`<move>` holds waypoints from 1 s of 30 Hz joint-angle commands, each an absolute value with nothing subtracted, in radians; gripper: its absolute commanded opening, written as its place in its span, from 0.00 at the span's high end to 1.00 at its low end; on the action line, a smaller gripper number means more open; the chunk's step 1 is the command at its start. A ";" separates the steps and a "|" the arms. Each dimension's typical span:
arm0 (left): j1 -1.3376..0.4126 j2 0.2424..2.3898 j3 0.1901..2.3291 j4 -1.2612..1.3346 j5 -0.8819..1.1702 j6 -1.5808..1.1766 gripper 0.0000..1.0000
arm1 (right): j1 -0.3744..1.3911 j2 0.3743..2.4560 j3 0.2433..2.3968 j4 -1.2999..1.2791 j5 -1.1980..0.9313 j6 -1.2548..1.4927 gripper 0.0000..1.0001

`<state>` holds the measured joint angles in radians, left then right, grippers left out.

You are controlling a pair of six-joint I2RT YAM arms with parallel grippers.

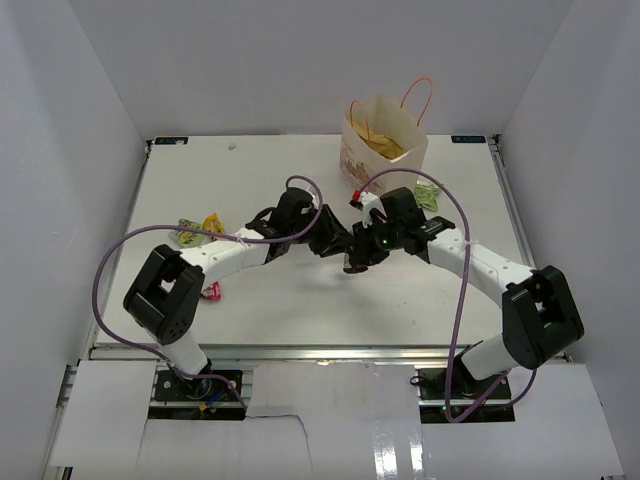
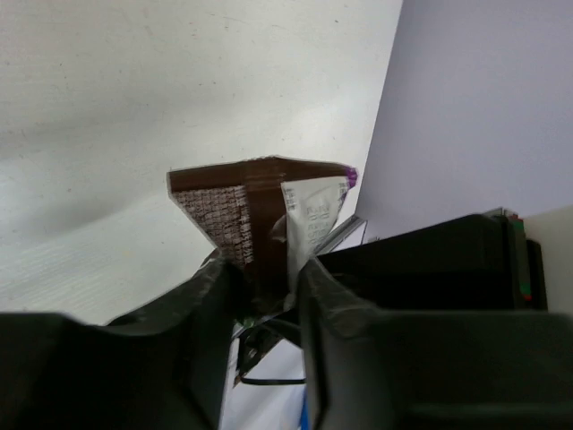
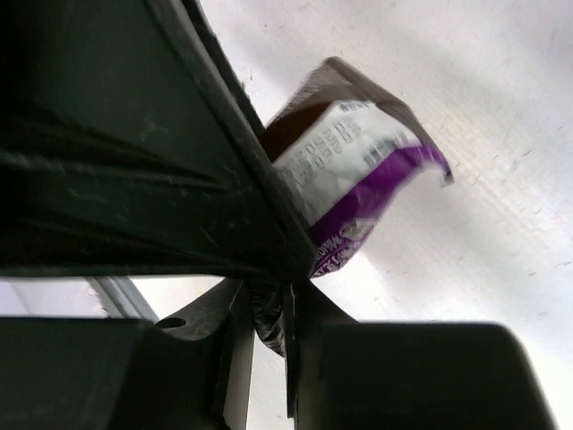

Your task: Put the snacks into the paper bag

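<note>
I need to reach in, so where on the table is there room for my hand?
Bare: the far-left corner, left of the paper bag; the middle of the near table edge; the right edge past the light-green packet. Crowded: mid-table, where left end effector and right end effector meet at the dark-brown packet, and the left side: green packet, yellow packet, pink packet.

Dk-brown packet (image 2: 251, 210), white + purple label; tan paper bag (image 1: 385, 140), reddish print.

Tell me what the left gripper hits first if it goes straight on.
The left gripper meets the dark-brown packet at its tips first, then probably the right gripper facing it; depth there is unclear.
</note>
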<state>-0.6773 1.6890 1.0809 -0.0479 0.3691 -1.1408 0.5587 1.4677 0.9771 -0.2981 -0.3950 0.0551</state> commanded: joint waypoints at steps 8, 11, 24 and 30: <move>-0.555 1.418 1.155 -0.101 0.341 -0.840 0.02 | 0.523 1.290 1.081 -0.386 -0.518 -0.429 0.92; -0.525 1.367 1.204 -0.210 0.258 -0.729 0.02 | 0.482 1.276 1.196 -0.393 -0.500 -0.498 0.92; -0.469 1.106 1.020 -0.348 0.035 -0.666 0.02 | 0.285 1.681 1.974 -0.374 -0.252 -0.477 0.92; -0.462 1.074 0.966 -0.370 0.029 -0.678 0.02 | 0.291 1.882 2.057 -0.288 -0.085 -0.502 0.91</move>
<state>-0.4679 1.1103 0.9813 -0.3508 0.0582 -0.6807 0.2886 1.8122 2.0075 -0.3302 -0.2127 -0.4759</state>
